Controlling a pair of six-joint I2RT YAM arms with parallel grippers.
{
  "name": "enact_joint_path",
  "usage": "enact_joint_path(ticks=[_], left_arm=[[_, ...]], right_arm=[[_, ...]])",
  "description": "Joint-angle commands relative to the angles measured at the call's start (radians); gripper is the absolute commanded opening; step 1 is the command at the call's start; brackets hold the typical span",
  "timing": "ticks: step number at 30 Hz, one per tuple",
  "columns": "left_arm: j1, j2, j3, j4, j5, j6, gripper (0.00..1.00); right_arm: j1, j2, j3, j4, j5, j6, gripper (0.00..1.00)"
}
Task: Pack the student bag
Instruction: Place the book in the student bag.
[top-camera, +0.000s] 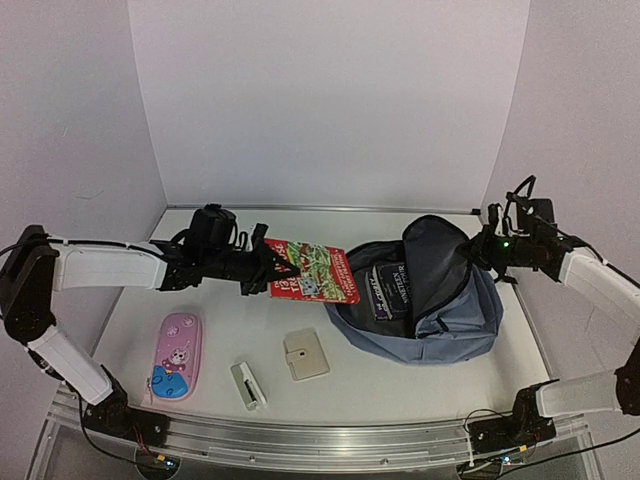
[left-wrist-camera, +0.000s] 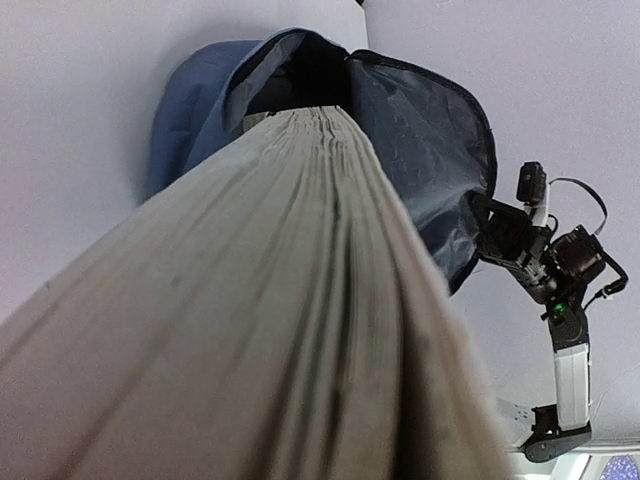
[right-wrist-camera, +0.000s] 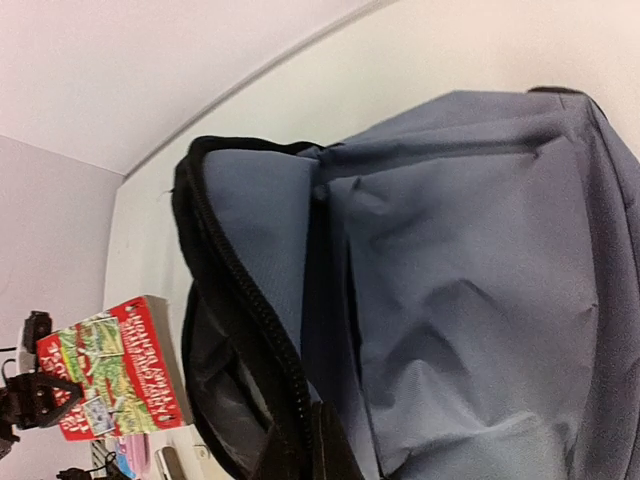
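Top view: the backpack (top-camera: 455, 320) lies open at right, its raised flap pinched by the right gripper (top-camera: 487, 247). The left gripper (top-camera: 262, 265) clamps a book (top-camera: 313, 271) just beside its mouth. Left wrist: the book's pages point at that opening. Right wrist: the zip edge runs into the closed jaws.

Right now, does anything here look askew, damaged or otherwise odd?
Nothing stands out. The student bag lies open, its flap pinched up by the right hand; the left hand holds a red book tilted in the air beside the opening. The pink pencil case lies flat on the table.
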Motion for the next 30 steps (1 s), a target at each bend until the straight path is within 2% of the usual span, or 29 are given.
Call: enact_joint_path(ticks=[1, 12, 23, 25, 28, 30], left_arm=[[-0.045, 0.140, 0.184, 0.241, 0.029, -0.037, 0.00], [-0.125, 0.512, 0.514, 0.231, 0.049, -0.035, 0.00], [-0.185, 0.787, 0.832, -0.029, -0.102, 0.062, 0.00], [-0.185, 0.811, 0.884, -0.098, -0.104, 0.080, 0.10], [-0.187, 0.791, 0.879, -0.210, -0.164, 0.112, 0.40], [-0.186, 0.751, 0.855, -0.275, -0.216, 0.142, 0.51]], right_arm=[[-0.001, -0.056, 0.111, 0.024, -0.044, 0.021, 0.00], [-0.001, -0.083, 0.134, 0.013, -0.077, 0.038, 0.00], [-0.001, -0.091, 0.129, 0.013, -0.094, 0.039, 0.00], [-0.001, -0.093, 0.126, 0.013, -0.093, 0.039, 0.00], [-0.001, -0.100, 0.125, 0.013, -0.091, 0.036, 0.00], [-0.001, -0.104, 0.125, 0.013, -0.089, 0.037, 0.00]])
